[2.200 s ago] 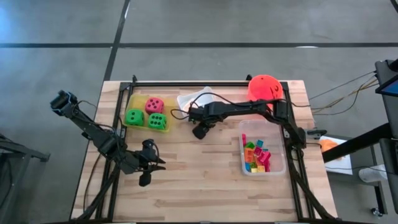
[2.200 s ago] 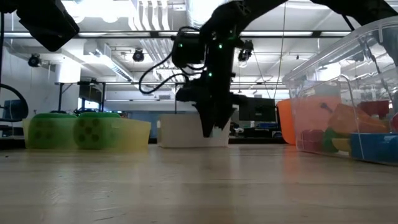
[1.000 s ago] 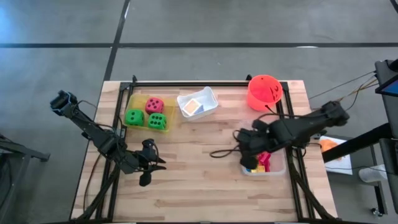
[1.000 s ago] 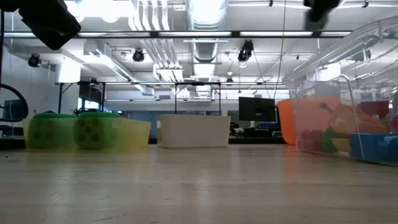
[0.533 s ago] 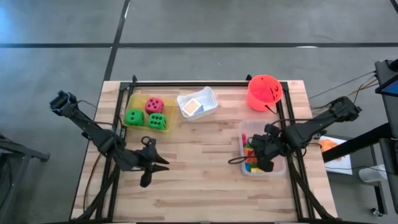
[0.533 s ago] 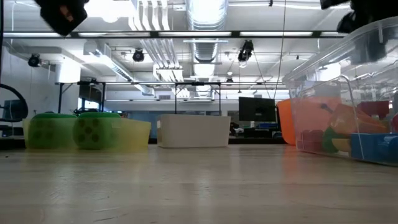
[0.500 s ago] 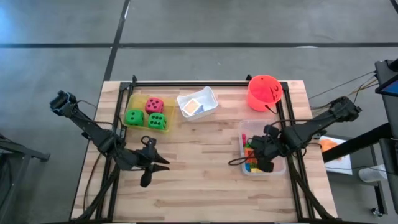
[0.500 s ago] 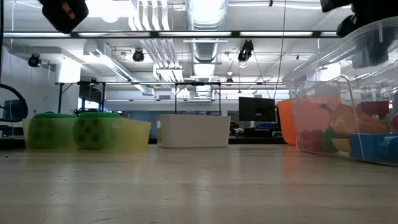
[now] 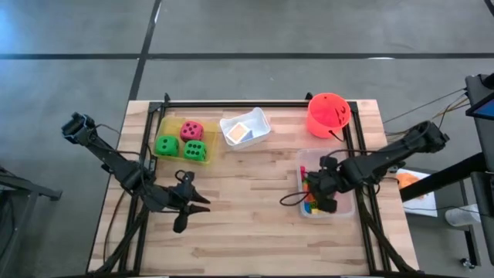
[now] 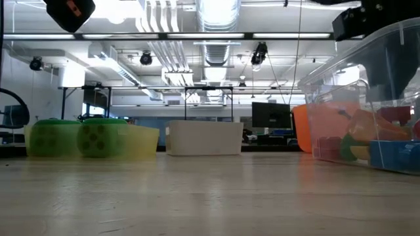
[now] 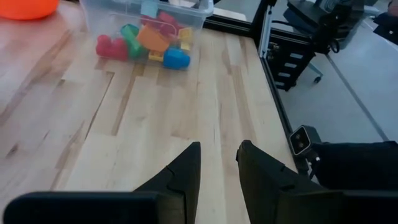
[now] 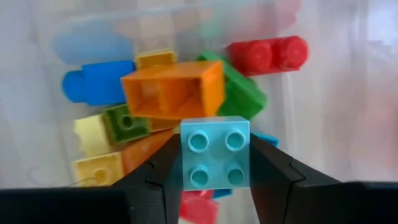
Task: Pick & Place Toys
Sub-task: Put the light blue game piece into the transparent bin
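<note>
My right gripper (image 9: pixel 323 191) hangs over the clear tray (image 9: pixel 344 160) at the table's right, shut on a light blue four-stud brick (image 12: pixel 216 160). Under it in the tray lie several bricks, among them an orange one (image 12: pixel 174 90), a red one (image 12: pixel 267 54) and a blue one (image 12: pixel 99 84). My left gripper (image 9: pixel 193 202) waits above the table's near left part, open by a narrow gap (image 11: pixel 219 155) with nothing in it. Two green dice (image 9: pixel 167 144) and a pink-red one (image 9: pixel 191 130) sit in the yellow tray (image 9: pixel 164 123). A card (image 9: pixel 241 132) lies in the white tray (image 9: pixel 258 120). My right gripper pinches the light blue brick by two opposite side faces (image 12: pixel 185 163), one finger (image 12: pixel 155 180) on each. The fingers point steeply down into the tray from above. The brick is lifted clear above the pile, its studded top facing back toward the wrist.
A round orange-red bucket (image 9: pixel 328 113) stands at the far right, just beyond the clear tray. A black frame rail (image 9: pixel 255 103) runs along the far edge and down both sides. Bare wood (image 9: pixel 247 185) lies between the two grippers.
My right gripper has swung toward the table's right edge and come up over the clear tray, tipping to point more downward. My left gripper has risen a little and then kept still.
</note>
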You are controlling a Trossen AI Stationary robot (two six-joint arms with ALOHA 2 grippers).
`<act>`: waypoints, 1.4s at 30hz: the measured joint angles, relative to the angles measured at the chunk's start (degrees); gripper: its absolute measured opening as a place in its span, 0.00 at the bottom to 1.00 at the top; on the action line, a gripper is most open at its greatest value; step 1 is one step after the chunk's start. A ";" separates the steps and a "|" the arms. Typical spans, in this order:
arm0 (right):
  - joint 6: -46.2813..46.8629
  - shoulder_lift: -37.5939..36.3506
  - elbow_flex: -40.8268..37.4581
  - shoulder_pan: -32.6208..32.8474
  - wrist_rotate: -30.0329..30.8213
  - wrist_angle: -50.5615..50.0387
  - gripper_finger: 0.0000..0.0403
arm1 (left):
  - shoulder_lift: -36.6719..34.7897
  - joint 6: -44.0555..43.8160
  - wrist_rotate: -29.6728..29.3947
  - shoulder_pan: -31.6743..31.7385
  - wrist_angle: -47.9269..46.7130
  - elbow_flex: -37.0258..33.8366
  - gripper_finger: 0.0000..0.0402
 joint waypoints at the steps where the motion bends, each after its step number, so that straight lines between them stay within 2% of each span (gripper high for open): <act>1: -0.83 0.05 -0.15 -0.65 0.18 0.06 0.32 | 0.00 0.08 0.00 0.00 -0.05 0.00 0.25; 9: -5.68 0.25 -3.25 -5.91 0.38 4.39 0.32 | 0.00 0.12 0.01 0.00 -0.82 0.00 0.25; 20: -7.52 0.27 -6.16 -5.95 -0.20 9.12 0.32 | 0.00 0.12 0.02 0.00 -1.66 0.00 0.25; 42: -6.57 0.34 -6.91 -5.91 -1.81 9.09 0.32 | 0.02 -0.03 0.02 0.00 -1.69 0.00 0.25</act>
